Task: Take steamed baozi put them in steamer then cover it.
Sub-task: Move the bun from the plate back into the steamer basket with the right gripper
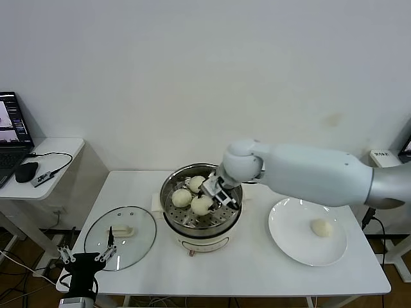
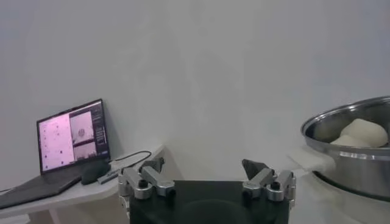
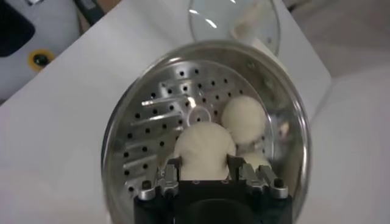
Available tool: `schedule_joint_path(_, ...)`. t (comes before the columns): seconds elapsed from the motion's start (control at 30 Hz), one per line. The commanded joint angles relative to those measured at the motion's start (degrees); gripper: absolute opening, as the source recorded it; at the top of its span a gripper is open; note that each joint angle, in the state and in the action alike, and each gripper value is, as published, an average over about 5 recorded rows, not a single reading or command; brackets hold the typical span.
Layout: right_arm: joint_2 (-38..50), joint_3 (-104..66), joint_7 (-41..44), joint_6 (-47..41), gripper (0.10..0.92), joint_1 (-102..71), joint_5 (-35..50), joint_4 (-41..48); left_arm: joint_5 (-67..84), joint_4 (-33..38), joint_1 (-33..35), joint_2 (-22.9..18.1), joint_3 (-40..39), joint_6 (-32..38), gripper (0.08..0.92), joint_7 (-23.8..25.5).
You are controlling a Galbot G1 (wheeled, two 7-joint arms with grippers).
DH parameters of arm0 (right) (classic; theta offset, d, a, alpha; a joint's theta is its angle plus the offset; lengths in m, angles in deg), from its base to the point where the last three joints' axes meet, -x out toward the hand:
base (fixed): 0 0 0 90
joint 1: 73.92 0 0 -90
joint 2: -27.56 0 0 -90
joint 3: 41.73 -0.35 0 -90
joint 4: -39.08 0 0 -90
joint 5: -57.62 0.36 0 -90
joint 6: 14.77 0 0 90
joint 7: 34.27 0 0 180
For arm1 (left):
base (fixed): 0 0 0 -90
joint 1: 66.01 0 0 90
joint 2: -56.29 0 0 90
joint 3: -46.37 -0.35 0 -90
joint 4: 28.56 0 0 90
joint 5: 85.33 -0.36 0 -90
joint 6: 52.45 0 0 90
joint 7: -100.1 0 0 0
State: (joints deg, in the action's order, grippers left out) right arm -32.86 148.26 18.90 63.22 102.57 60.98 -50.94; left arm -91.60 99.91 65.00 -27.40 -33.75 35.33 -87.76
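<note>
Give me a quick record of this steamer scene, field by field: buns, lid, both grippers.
Steamer: steel basket on a white pot base, mid-table, uncovered
Baozi in steamer: three; two loose, one in the right gripper
Baozi on plate: one left
Right gripper: inside the steamer, shut on the baozi, low over the perforated floor
Left gripper: open, parked at the table's near left corner
Glass lid: flat on the table, left of the steamer

Right gripper (image 1: 215, 190) clamps one cream baozi (image 3: 204, 149) inside the steel steamer (image 1: 172, 192); two sit beside it, the glass cover (image 1: 120, 236) well apart.
</note>
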Motion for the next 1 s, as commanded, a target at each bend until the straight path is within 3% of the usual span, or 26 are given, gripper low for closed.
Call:
schedule_joint_path(0.03,-4.07,2.41,-1.36,5.97,0.501,-1.3,-7.75,2.07,0.15,-0.14,-0.02,0.01,0.17,0.05,0.823,0.03)
schedule_joint_path(0.87,-4.23,2.24,-0.89,6.16,0.503,-1.74,-6.85,2.04,0.27,0.09,0.04,-0.28,0.29,0.04,0.823,0.03)
schedule_joint_path(1.0,-3.47,1.99,-0.92,6.1,0.557,-1.17,-6.01,1.52,0.26,0.16,0.1,-0.29,0.27,0.04,0.823,0.04)
